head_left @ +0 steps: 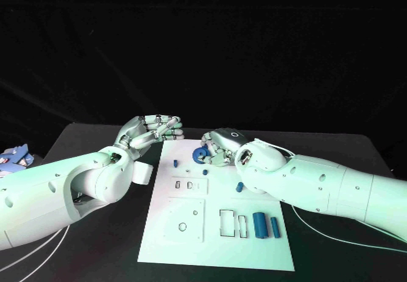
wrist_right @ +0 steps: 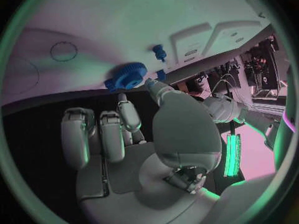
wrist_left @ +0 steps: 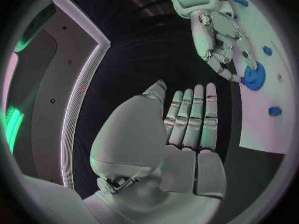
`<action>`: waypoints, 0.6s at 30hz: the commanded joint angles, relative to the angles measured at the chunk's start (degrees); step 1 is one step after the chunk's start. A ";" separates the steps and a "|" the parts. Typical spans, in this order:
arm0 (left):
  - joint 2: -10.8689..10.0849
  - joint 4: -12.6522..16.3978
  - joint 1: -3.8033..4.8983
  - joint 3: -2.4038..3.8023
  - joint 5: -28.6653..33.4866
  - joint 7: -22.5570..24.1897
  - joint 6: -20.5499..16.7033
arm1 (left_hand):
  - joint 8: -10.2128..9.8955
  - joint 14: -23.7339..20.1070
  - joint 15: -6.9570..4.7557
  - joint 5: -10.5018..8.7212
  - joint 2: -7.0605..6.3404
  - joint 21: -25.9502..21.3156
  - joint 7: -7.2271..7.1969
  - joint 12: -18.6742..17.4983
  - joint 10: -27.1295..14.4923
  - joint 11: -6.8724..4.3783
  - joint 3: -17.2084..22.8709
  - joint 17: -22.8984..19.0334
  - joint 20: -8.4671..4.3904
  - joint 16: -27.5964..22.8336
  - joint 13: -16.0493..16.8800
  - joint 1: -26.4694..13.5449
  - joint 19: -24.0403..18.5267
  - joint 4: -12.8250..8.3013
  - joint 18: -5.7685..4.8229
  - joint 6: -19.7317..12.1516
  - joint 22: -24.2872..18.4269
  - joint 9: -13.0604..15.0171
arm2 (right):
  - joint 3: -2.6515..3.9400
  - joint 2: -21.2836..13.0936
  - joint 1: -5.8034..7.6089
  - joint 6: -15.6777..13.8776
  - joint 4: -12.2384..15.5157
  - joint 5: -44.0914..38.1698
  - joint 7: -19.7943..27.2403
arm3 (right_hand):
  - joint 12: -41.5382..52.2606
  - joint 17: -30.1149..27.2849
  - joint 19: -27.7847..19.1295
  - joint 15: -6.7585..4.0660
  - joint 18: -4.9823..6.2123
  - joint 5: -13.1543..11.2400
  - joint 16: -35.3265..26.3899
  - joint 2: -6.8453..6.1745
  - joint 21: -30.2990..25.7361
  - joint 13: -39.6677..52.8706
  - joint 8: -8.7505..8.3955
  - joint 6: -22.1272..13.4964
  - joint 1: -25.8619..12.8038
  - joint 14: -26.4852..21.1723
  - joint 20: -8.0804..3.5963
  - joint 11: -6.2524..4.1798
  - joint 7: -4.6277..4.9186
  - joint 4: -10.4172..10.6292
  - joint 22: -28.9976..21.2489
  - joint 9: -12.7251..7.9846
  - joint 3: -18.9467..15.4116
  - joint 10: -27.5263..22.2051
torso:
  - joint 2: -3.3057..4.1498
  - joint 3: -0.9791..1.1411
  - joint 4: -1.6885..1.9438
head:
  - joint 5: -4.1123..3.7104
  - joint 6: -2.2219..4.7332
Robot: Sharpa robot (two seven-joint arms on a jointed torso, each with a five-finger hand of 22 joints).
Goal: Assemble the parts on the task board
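The blue gear (head_left: 200, 155) sits at the far end of the task board (head_left: 170, 247), just left of the board's middle line, and my right hand (head_left: 226, 148) is on it — fingertips (wrist_right: 128, 115) touching its toothed rim, as the right wrist view shows. I cannot tell whether I truly grip it or only rest against it; the thumb comes in beside it from one side, the other fingers from the other.

To seat it well, I judge I should keep the gear flat to the board and press straight down, turning it slightly so its bore finds whatever post lies beneath, rather than pushing sideways. Two small blue pegs (head_left: 176, 162) stand close by, nearer to me and to the left — I should keep my fingers off them.

My left hand (head_left: 151, 131) hovers off the board's far left corner over the black worktop (head_left: 84, 138), fingers held together, holding nothing. It could steady the board's edge if the gear drags.

Near the board's near right, two blue cylinders (head_left: 266, 226) lie waiting beside empty slots.
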 commanded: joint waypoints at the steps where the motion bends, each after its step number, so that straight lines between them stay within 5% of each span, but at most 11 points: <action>1: 0.00 0.11 0.09 0.05 0.13 0.60 0.66 | -0.21 -0.46 0.03 -0.16 -0.65 -0.29 1.35 -0.25 -0.06 0.35 0.30 0.04 0.03 -0.17 0.01 -0.04 -0.26 -0.06 0.19 -0.53 -0.08 -0.06 | -0.02 -0.64 -0.02 1.47 0.61 1.62 1.04 | 0.56 9.79 0.23 0.22 -0.86 0.43 0.24 0.25 -0.12 0.39 -0.19 0.61 -0.43 4.80 0.35 -0.26 -0.08 0.55 7.58 0.16 -0.24 0.60 | -0.07 0.04 -0.03 | 0.10 -0.02; 9: -0.10 0.09 0.09 0.05 0.14 0.55 0.54 | -0.21 -0.46 0.03 -0.16 -0.65 -0.29 1.35 -0.25 -0.06 0.35 0.30 0.04 0.03 -0.17 0.01 -0.04 -0.26 -0.06 0.19 -0.53 -0.08 -0.06 | -0.21 -1.29 -0.09 4.17 1.47 3.99 1.67 | 1.19 10.20 0.59 0.08 -0.98 0.48 0.37 1.24 0.19 1.15 -1.46 1.06 -2.52 4.90 0.18 -0.37 -0.17 3.65 8.10 0.14 -1.98 1.31 | 0.01 0.06 -0.13 | 0.07 -0.04; 18: -0.03 0.14 0.09 0.05 0.14 0.52 0.59 | -0.25 -0.45 0.04 -0.17 -0.68 -0.31 1.39 -0.26 -0.12 0.39 0.34 0.07 0.06 -0.24 0.01 -0.05 -0.26 -0.06 0.21 -0.58 -0.11 -0.07 | -0.34 -1.15 -0.12 6.75 1.01 4.33 0.73 | 1.20 10.37 0.66 0.19 -1.01 0.62 0.43 1.36 0.25 1.17 -2.38 0.44 -2.07 4.94 0.24 -0.22 0.01 3.86 8.22 -0.21 -2.29 1.30 | 0.05 0.00 0.02 | -0.15 -0.08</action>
